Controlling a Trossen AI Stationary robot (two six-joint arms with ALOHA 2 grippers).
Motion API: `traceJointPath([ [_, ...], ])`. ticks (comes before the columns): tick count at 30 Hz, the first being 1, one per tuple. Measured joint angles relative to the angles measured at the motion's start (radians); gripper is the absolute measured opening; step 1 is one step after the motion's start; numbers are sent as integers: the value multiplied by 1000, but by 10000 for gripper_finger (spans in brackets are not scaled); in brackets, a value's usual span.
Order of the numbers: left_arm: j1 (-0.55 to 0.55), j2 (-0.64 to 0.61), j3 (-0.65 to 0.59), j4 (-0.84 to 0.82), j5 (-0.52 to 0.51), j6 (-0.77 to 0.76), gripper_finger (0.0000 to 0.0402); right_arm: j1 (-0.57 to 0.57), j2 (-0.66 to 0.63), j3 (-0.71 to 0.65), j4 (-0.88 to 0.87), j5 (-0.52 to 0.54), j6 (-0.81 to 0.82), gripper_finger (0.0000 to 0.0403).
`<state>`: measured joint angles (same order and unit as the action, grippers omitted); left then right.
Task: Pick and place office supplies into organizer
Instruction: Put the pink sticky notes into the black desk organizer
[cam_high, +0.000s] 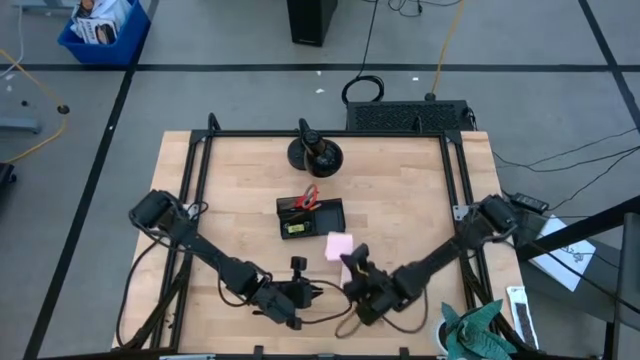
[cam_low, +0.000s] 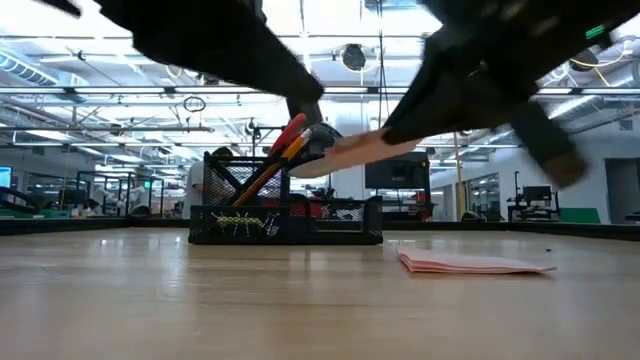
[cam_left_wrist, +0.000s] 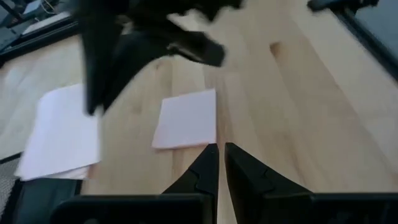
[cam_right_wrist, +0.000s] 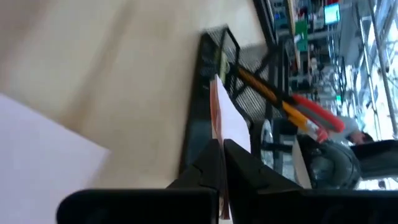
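While scissors (cam_low: 298, 128) and pencils (cam_low: 262, 178) stand in the organizer (cam_high: 311, 218), I see the right gripper (cam_right_wrist: 219, 147) clamped on one pink sticky-note pad, the left gripper (cam_left_wrist: 218, 152) nearly shut and empty, and the other sticky-note pad (cam_high: 340, 245) unplaced.

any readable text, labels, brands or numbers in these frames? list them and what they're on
None can be read.
Blue bin on the floor: printed packaging inside, too small to read.
White sheets right of the table: print too small to read.
Screens in the room behind the organizer: blurred, nothing legible.
Sticky-note pads: blank.
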<state>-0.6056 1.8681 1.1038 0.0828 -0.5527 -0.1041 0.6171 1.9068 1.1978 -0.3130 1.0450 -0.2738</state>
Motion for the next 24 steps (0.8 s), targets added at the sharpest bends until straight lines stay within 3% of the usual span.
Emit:
traceJointPath([
  [9, -33, -19, 0, -15, -10, 32, 35, -179, 0, -1, 35, -116, -160, 0],
  [12, -41, -19, 0, -35, -21, 32, 35, -232, 0, -21, 125, -175, -231, 0],
  [17, -51, -19, 0, -57, -25, 24, 35, -296, -1, -50, 237, -264, -299, 0],
  [24, -57, -18, 0, -60, -25, 26, 35, -353, -1, -85, 242, -318, -322, 0],
])
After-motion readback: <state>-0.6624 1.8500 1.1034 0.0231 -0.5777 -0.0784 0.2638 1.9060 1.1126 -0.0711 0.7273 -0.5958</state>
